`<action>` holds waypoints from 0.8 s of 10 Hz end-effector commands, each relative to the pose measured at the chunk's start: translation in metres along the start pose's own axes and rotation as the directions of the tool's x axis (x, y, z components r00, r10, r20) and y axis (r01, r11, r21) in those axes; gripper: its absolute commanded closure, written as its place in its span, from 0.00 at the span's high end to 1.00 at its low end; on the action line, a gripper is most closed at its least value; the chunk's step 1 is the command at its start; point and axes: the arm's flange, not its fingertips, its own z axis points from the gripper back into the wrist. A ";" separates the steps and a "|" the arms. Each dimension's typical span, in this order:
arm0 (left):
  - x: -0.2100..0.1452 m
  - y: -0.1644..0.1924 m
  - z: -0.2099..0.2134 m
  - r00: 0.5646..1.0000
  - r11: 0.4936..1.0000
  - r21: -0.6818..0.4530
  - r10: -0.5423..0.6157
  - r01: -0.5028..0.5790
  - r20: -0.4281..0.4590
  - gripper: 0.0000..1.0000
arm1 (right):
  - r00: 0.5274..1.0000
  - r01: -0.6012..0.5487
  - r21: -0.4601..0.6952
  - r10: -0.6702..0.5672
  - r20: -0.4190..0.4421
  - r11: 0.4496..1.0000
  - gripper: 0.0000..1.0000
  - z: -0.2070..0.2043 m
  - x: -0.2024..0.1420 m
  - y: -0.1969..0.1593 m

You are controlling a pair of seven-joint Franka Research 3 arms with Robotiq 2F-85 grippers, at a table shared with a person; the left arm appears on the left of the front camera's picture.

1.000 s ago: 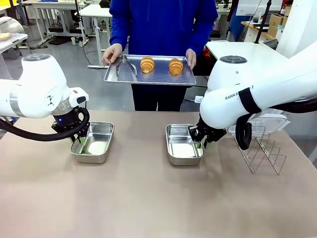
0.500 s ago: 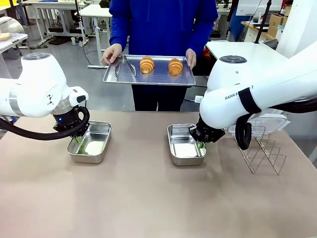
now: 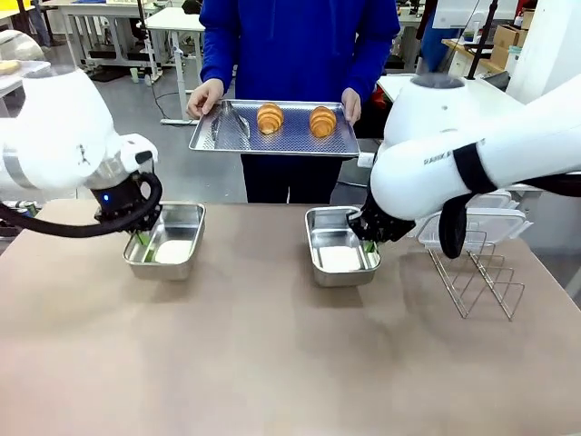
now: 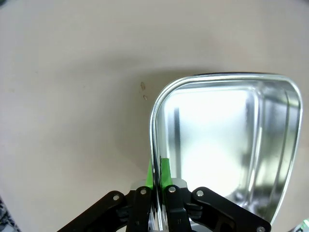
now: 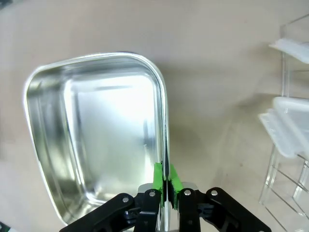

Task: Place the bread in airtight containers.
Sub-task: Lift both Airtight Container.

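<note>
Two croissants, the bread [image 3: 270, 118] [image 3: 322, 122], lie on a flat metal tray [image 3: 209, 138] that a person in blue holds at the far side. Two lidless steel containers sit below it, one left [image 3: 177, 232] [image 4: 270, 145] and one right [image 3: 329, 238] [image 5: 53, 145]; both are empty. My left gripper [image 3: 141, 239] [image 4: 158, 170] is shut on the left container's near-left rim. At the right container's rim, my right gripper [image 3: 369, 243] [image 5: 165, 178] is shut on the wall, one green pad inside and one outside.
Metal tongs [image 3: 238, 123] lie on the tray beside the croissants. A wire rack [image 3: 481, 277] holding clear plastic lids [image 3: 481, 225] [image 5: 292, 133] stands at the table's right, close to my right arm. The near half of the brown table [image 3: 272, 363] is bare.
My right gripper has closed on the right container's rim. Both arms have risen and carried their containers a little toward the person's side.
</note>
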 end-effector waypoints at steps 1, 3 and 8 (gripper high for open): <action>-0.005 -0.004 0.048 0.999 1.000 0.006 0.016 -0.016 0.031 0.00 | 1.000 -0.009 -0.018 0.009 0.027 1.000 0.00 0.046 0.006 -0.008; -0.005 -0.006 0.074 0.999 1.000 -0.016 0.021 -0.021 0.025 0.00 | 0.999 0.000 -0.005 0.001 0.032 1.000 0.00 0.071 0.008 -0.024; -0.006 -0.007 0.084 0.999 1.000 -0.009 0.003 -0.003 0.034 0.00 | 0.999 0.019 -0.020 -0.018 0.040 1.000 0.00 0.080 0.007 -0.028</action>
